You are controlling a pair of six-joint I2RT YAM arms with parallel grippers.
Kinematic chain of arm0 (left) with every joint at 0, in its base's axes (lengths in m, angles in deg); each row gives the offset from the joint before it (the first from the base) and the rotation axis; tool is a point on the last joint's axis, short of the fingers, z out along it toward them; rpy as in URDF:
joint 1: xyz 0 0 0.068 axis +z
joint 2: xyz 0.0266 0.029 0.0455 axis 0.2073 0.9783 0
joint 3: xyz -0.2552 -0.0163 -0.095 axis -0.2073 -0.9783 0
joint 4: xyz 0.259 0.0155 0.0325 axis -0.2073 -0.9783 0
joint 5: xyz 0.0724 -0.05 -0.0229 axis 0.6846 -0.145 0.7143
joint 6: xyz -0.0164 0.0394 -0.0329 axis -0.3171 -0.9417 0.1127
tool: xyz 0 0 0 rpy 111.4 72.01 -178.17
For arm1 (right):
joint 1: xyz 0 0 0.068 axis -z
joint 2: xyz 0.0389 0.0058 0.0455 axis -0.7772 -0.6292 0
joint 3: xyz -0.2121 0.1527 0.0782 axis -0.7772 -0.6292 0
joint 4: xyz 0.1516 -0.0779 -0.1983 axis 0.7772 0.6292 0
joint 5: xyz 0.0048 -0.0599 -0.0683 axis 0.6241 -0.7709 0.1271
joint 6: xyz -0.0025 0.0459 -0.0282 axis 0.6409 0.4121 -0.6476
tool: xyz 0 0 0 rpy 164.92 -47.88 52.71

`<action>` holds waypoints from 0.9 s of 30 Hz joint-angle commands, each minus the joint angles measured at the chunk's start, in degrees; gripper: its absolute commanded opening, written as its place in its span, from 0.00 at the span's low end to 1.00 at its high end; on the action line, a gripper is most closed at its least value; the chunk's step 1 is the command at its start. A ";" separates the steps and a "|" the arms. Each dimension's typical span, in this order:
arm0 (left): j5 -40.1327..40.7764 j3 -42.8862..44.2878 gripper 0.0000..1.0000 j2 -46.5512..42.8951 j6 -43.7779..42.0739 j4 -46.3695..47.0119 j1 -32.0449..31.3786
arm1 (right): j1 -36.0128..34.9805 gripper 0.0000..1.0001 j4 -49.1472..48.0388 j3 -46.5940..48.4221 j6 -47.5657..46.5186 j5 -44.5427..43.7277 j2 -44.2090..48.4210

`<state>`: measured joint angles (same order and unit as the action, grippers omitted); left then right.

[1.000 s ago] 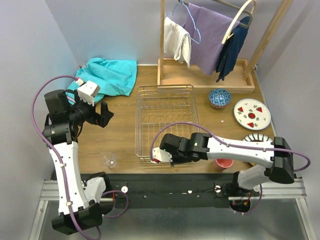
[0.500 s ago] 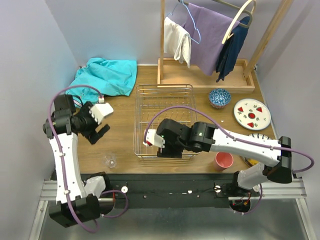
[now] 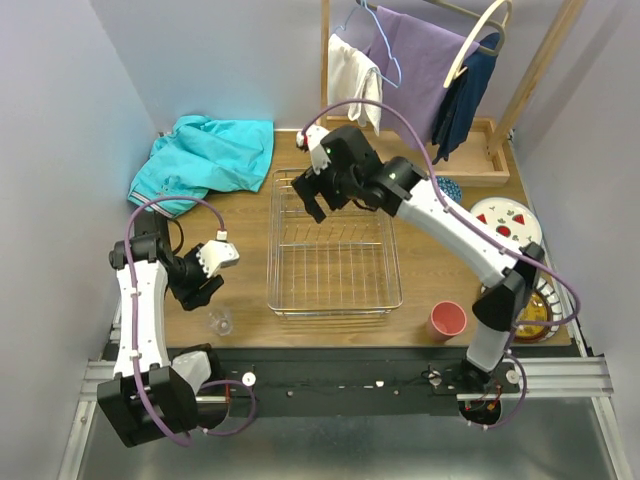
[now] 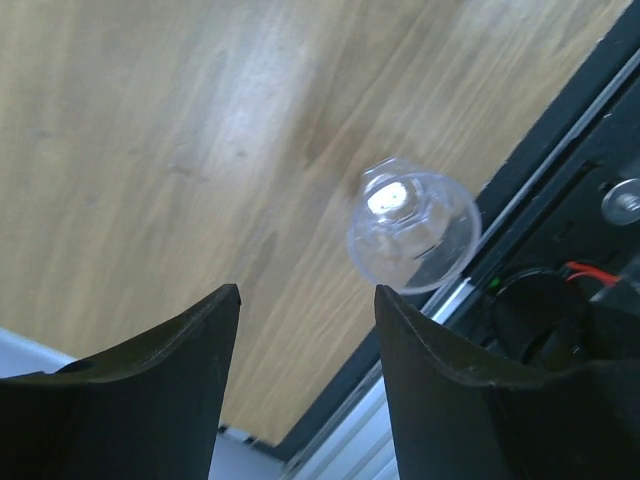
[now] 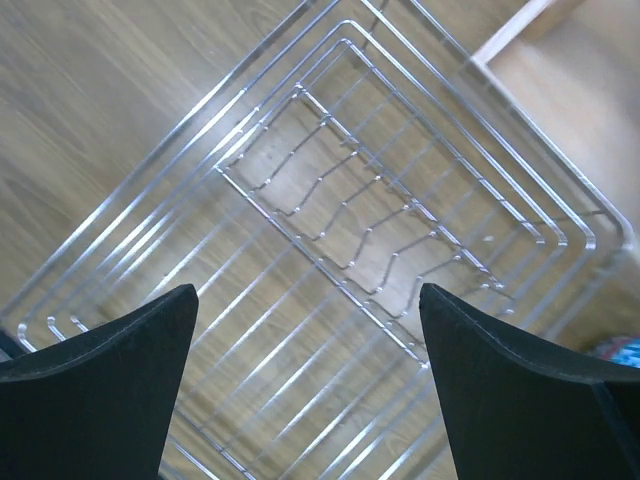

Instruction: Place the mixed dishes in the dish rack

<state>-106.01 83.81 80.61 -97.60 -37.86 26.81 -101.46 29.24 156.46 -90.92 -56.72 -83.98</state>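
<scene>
The dish rack [image 3: 385, 300], a silver wire basket, stands mid-table with nothing in it. My right gripper [image 3: 322, 200] hovers open over its far left corner; the right wrist view shows only rack wires [image 5: 380, 200] under the right gripper [image 5: 307, 290]. The small clear glass [image 3: 221, 322] stands near the front edge. My left gripper [image 3: 205, 290] hangs just above and behind it, open. In the left wrist view the glass [image 4: 413, 232] lies beyond the left gripper [image 4: 307, 292], not between the fingers. A pink cup [image 3: 447, 320], a fruit-motif plate [image 3: 510, 215], striped plates [image 3: 535, 312] and a blue bowl [image 3: 450, 186] sit on the right.
A teal cloth [image 3: 205, 150] lies at the back left. A wooden clothes rack [image 3: 400, 165] with hanging garments stands behind the dish rack. The right arm's forearm crosses above the blue bowl and the fruit plate. The table's front edge and black rail [image 4: 560, 170] run close by the glass.
My right gripper opened, left the rack's near edge and swung up to its far left corner. The left arm came down and forward toward the glass, its jaws narrowing somewhat.
</scene>
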 commanded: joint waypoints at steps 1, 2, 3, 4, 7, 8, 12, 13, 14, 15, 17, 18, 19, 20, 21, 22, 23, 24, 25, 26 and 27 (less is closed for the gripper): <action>-4.43 -4.85 0.65 0.24 3.50 0.41 -1.40 | 6.67 0.99 0.67 7.30 11.83 15.72 -7.06; -4.69 -5.03 0.65 0.33 4.46 -0.03 -1.93 | 7.82 0.98 0.76 8.44 14.29 20.62 -7.94; -4.87 -5.38 0.65 0.41 4.82 -0.39 -2.54 | 9.57 0.98 0.85 9.32 14.83 23.37 -8.82; -4.00 -6.25 0.66 0.41 5.52 0.04 -4.72 | 10.02 0.97 1.11 11.16 14.84 25.66 -10.14; 0.30 -8.80 0.65 0.85 10.35 5.47 -7.81 | 10.38 0.95 1.29 12.14 14.40 27.00 -11.81; 0.75 -9.33 0.65 1.20 10.97 6.54 -8.43 | 10.47 0.95 1.20 11.88 14.92 26.91 -11.99; 1.63 -10.57 0.62 3.92 14.31 10.76 -8.79 | 10.55 0.95 0.32 9.86 15.20 26.38 -10.33; 1.81 -10.57 0.60 4.71 14.49 11.47 -8.87 | 10.55 0.95 0.41 9.51 15.02 26.56 -9.89; 2.33 -10.65 0.59 4.89 14.67 11.91 -8.79 | 10.55 0.95 0.41 8.55 14.49 26.82 -9.10; 2.43 -10.74 0.59 5.16 14.84 12.26 -8.87 | 10.64 0.95 0.41 7.75 14.40 26.73 -8.75; 2.51 -11.00 0.56 4.90 14.84 13.32 -8.79 | 10.55 0.94 -0.03 6.00 14.23 26.65 -8.13; 2.43 -11.01 0.52 4.81 14.93 13.58 -8.96 | 10.55 0.94 -0.12 5.64 14.14 26.73 -8.13; 2.25 -10.92 0.46 4.46 15.28 13.67 -8.96 | 10.55 0.93 -0.20 5.55 14.14 26.82 -8.13; 2.16 -10.83 0.44 4.46 15.46 13.58 -8.96 | 10.55 0.93 -0.21 5.64 13.79 26.91 -8.04; 2.08 -10.74 0.40 4.20 15.46 13.41 -9.05 | 10.55 0.93 -0.21 5.72 13.61 26.82 -8.13; 2.16 -10.92 0.37 4.02 15.46 13.23 -9.14 | 10.64 0.93 -0.12 5.72 13.44 26.65 -8.13; 2.25 -11.09 0.34 3.93 15.37 13.15 -9.14 | 10.56 0.93 0.06 5.72 13.17 26.39 -8.21; 2.42 -11.27 0.30 3.84 15.20 13.06 -9.14 | 10.55 0.93 0.15 5.72 13.00 26.30 -8.13; 2.51 -11.10 0.27 3.67 15.19 12.71 -9.14 | 10.55 0.92 0.32 6.07 12.56 26.29 -8.30; 2.51 -11.01 0.25 3.49 15.19 12.53 -9.14 | 10.55 0.92 0.76 6.34 11.77 26.29 -8.39; 2.43 -10.83 0.20 3.40 14.85 12.18 -9.14 | 10.55 0.92 0.94 6.69 11.50 26.12 -8.57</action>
<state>-104.33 73.14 85.44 -82.78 -25.38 17.92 -90.66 29.26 162.60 -77.26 -31.44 -93.86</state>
